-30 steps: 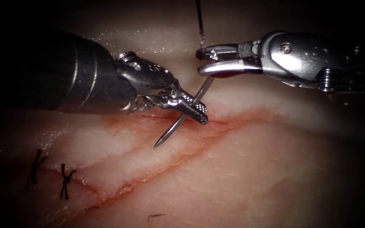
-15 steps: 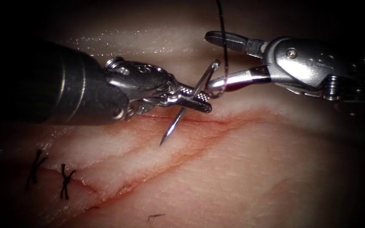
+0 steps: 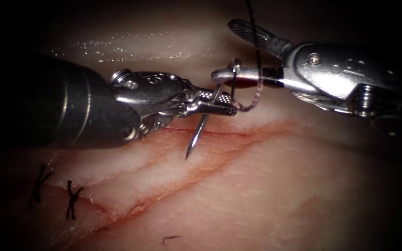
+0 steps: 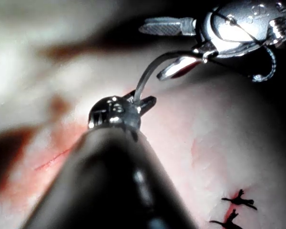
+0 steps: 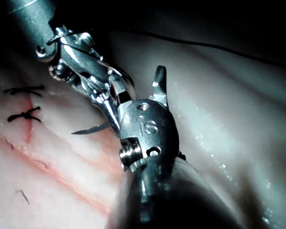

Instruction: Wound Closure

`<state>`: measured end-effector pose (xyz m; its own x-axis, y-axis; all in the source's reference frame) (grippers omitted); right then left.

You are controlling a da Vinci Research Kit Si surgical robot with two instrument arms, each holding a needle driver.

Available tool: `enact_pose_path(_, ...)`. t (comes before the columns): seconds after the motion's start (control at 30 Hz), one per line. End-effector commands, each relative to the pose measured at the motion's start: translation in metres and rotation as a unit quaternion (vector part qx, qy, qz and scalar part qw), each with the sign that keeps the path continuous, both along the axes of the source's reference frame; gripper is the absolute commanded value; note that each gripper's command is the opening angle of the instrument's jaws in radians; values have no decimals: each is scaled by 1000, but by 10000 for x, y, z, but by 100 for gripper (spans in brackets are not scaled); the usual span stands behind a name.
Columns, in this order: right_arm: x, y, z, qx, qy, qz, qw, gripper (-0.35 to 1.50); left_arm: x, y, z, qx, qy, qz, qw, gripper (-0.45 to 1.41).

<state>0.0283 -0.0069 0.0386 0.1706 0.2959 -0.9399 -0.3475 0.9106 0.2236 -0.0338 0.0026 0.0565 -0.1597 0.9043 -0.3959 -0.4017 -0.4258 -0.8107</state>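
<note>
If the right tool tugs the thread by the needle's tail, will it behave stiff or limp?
Probably limp: the thread curls in a loose loop beside the needle. It likely slides easily, draping over the right tool, whose jaws are open. The left tool holds the needle mid-curve above the tissue, so a tug may twist it.

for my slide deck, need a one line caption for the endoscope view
Left tool grips the needle mid-curve above the cut; right tool open at its swaged end.

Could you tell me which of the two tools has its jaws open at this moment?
The right tool, entering from the right: its jaws stand apart around the needle's rear end. The left tool is shut on the needle's mid-curve.
</note>
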Motion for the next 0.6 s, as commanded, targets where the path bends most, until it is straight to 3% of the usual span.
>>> enact_pose_path(0.03,11,-2,4,-9,-4,6,1000,125,-6,2,5,0,-2,-5,1000,-45)
enact_pose_path(0.27,18,-12,12,-30,-8,5,1000,125,-3,6,1,-10,7,-32,999,-45)
enact_pose_path(0.6,26,-12,12,-62,4,-1,998,121,-7,0,-1,-1,-6,-15,1000,-45)
